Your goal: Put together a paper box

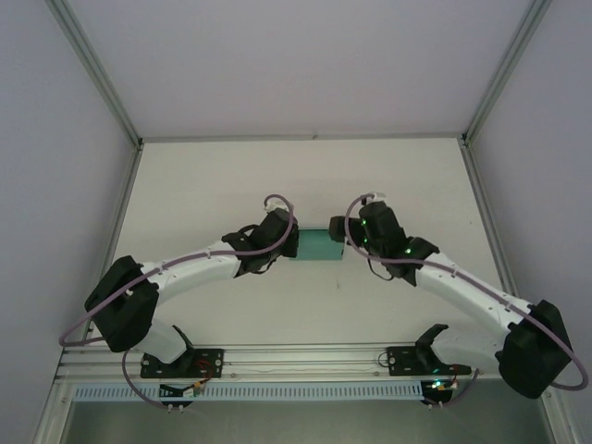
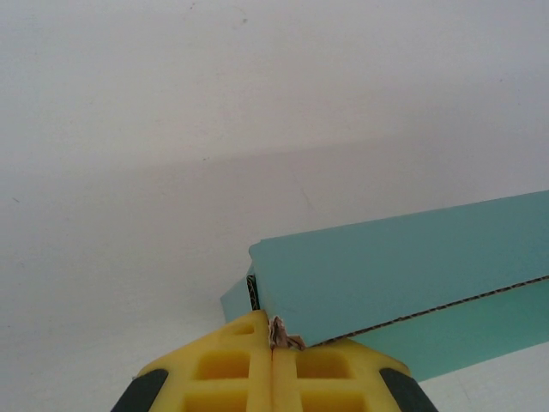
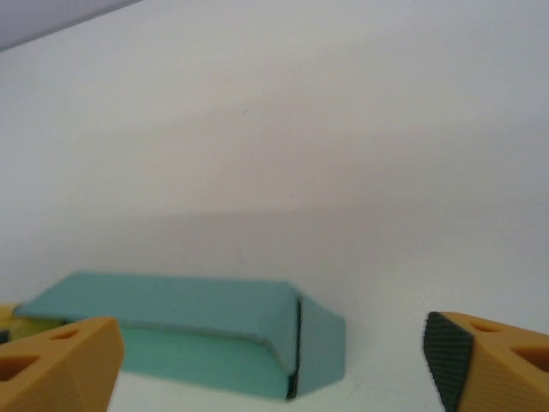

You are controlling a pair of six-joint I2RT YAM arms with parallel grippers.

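Observation:
The paper box (image 1: 319, 246) is a slim teal box held above the white table between my two grippers. My left gripper (image 1: 289, 245) is at its left end. In the left wrist view the yellow fingers (image 2: 249, 369) are pressed together, and the left gripper (image 2: 274, 330) pinches a crumpled corner of the paper box (image 2: 403, 275). My right gripper (image 1: 350, 242) is at the right end. In the right wrist view the right gripper (image 3: 273, 356) stands wide open. The paper box (image 3: 171, 313) lies between and beyond its fingers, apart from them, with its end flap (image 3: 322, 348) slightly ajar.
The white table (image 1: 305, 176) is bounded by aluminium frame posts at the back left (image 1: 97, 74) and back right (image 1: 504, 74), with plain walls behind them. A metal rail (image 1: 305, 356) with the arm bases runs along the near edge.

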